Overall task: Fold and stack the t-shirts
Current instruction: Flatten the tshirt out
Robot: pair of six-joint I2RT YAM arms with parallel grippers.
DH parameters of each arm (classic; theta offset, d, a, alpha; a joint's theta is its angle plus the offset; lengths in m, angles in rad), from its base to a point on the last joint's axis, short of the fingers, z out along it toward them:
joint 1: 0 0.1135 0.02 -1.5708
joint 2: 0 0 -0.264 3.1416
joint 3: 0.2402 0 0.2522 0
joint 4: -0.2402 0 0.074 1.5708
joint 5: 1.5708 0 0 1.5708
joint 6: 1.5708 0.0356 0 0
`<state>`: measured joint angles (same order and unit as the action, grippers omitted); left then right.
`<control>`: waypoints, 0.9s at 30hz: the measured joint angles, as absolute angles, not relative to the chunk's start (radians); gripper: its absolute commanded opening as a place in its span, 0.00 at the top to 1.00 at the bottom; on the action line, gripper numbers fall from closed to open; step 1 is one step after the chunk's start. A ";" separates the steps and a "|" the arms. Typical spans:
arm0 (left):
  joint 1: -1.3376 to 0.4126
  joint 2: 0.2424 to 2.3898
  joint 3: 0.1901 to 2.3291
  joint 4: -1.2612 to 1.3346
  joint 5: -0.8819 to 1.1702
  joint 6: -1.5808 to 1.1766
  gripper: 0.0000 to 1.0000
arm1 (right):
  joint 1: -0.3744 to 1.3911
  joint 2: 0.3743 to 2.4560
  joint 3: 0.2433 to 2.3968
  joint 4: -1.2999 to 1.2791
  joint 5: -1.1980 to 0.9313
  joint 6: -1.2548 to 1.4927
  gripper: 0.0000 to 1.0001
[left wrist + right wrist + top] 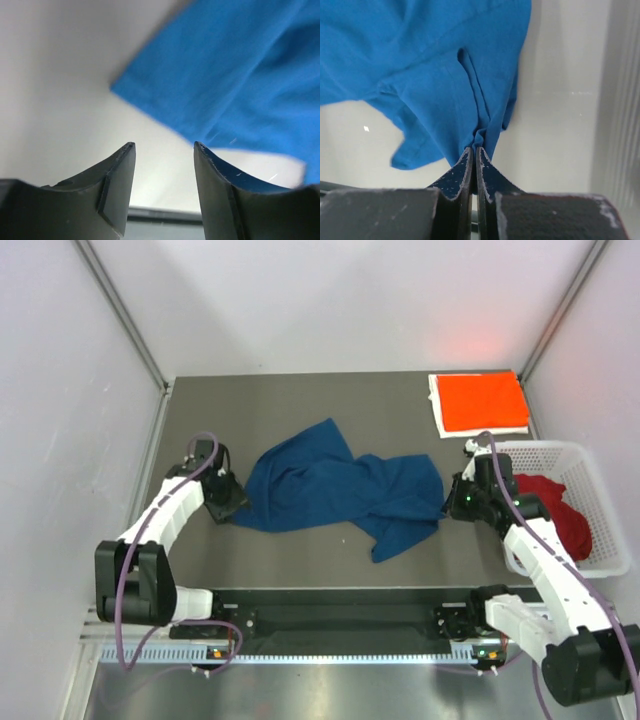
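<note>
Blue and rumpled, the t-shirt (340, 490) sprawls on the desk (300, 410), our right fingers (462, 172) clamped on its right edge, our left fingers (120, 170) apart beside its left edge, with a folded orange-red shirt (482, 402) in the far-right corner and a dark red shirt (555, 508) in the white basket (608, 540).

one blue t-shirt (340, 490), one orange t-shirt (483, 402), one red t-shirt (560, 510), one basket (606, 540)

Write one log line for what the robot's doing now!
left gripper: open | right gripper: shut on blue t-shirt | orange t-shirt: folded
</note>
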<state>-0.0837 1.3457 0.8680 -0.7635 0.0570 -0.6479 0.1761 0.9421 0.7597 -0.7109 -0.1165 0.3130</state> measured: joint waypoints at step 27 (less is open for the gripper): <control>0.023 1.363 0.706 -0.530 0.032 -0.739 0.46 | 0.176 0.889 0.767 -0.680 -0.152 0.349 1.00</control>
